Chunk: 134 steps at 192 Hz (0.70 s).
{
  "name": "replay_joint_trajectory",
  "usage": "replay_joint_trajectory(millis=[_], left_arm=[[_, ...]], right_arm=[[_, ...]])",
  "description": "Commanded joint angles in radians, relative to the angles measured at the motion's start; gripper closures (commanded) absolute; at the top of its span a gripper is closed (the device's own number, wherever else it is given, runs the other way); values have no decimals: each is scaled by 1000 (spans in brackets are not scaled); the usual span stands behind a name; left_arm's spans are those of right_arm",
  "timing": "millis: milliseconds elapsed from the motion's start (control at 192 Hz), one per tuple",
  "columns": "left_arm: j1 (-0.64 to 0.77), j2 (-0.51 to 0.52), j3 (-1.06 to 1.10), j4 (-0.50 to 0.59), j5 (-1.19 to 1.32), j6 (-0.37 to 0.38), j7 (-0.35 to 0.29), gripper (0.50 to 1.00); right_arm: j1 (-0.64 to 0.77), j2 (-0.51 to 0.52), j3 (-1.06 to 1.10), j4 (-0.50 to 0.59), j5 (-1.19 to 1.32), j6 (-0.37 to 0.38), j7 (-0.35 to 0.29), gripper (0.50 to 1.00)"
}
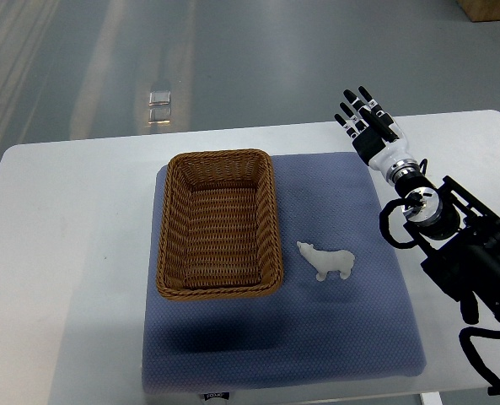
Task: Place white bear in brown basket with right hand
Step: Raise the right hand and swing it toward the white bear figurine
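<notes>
A white table (72, 253) fills most of the view, and on it lies a blue-grey mat (351, 321) that carries everything the task needs. The brown basket (220, 287) sits on the left part of the mat, a woven rectangular tray with nothing inside it. The right arm (465, 253) comes in from the right edge, dark and bulky with loose cables, and reaches toward the far right corner of the mat. Its right hand (369, 122) is at the far edge of the table, fingers spread and extended, holding nothing. The left arm does not show at all.

The white bear (327, 262) lies on its side on the mat just right of the basket's near right corner, apart from the wicker, its head pointing left toward the basket. It is well apart from the hand, which is farther from the robot and to the right.

The task looks barely begun: the reach to the bear is yet to be made. Several things could go wrong from here. The bear is small and smooth-looking (probably hard plastic or resin), so fingers closing off-centre could squirt it sideways or roll it over. A descent that comes in from the right could shove it against the basket wall and jam it there. Once lifted, a low carry could catch the rim and drag the light basket across the mat.
</notes>
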Motion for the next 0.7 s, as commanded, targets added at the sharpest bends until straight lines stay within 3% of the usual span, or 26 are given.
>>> replay_joint_trajectory(millis=[0,261,422,532,693], left_arm=[[-1,0,0,0,0,0,0,500],[0,0,0,0,0,2,0,500],[0,0,0,2,0,2,0,500],[0,0,0,-3,0,2,0,500],[0,0,0,-6,0,0,0,500]], right_arm=[[1,-1,0,0,0,-2,0,574],[6,-3,-5,4,-9,-1,-2,574],[20,-30,-120,23,-45,7,-6,574],[61,-110,-212,63,-101,13,-25,574],[173,-305,-422,199,-353,37,-112,576]])
